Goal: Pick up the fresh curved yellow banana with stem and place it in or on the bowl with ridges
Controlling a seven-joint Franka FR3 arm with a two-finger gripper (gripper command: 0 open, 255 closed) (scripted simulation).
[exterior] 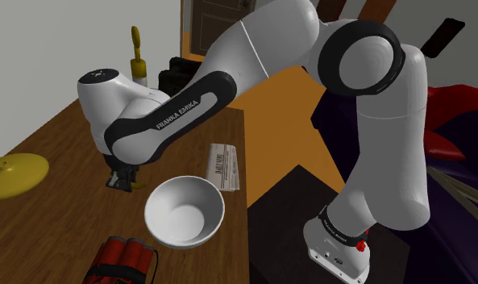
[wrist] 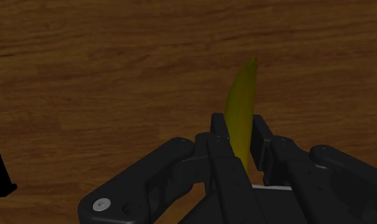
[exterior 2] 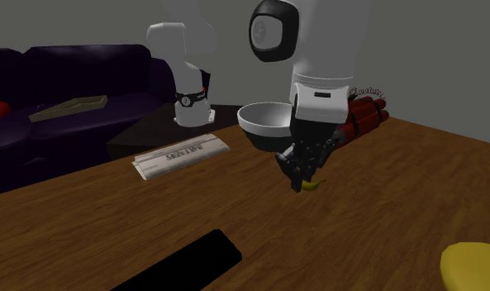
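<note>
Down near the brown desk (wrist: 117,76), your tool (wrist: 239,125) is gripping the yellow banana (wrist: 243,89), and you are holding it near the white bowl (exterior: 184,211). Its tip is sticking out past the tool.

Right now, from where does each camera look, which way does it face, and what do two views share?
Shoulder view: beside and behind the stand, looking down over the wooden table; the white arm reaches left across it.
Second exterior view: across the table, facing the arm's base; the gripper holds the yellow banana near the white bowl.
Wrist view: on the hand, looking down at the table; its black fingers clasp the banana.
Shared: both exterior views show the bowl, the red bundle and the folded newspaper.
</note>
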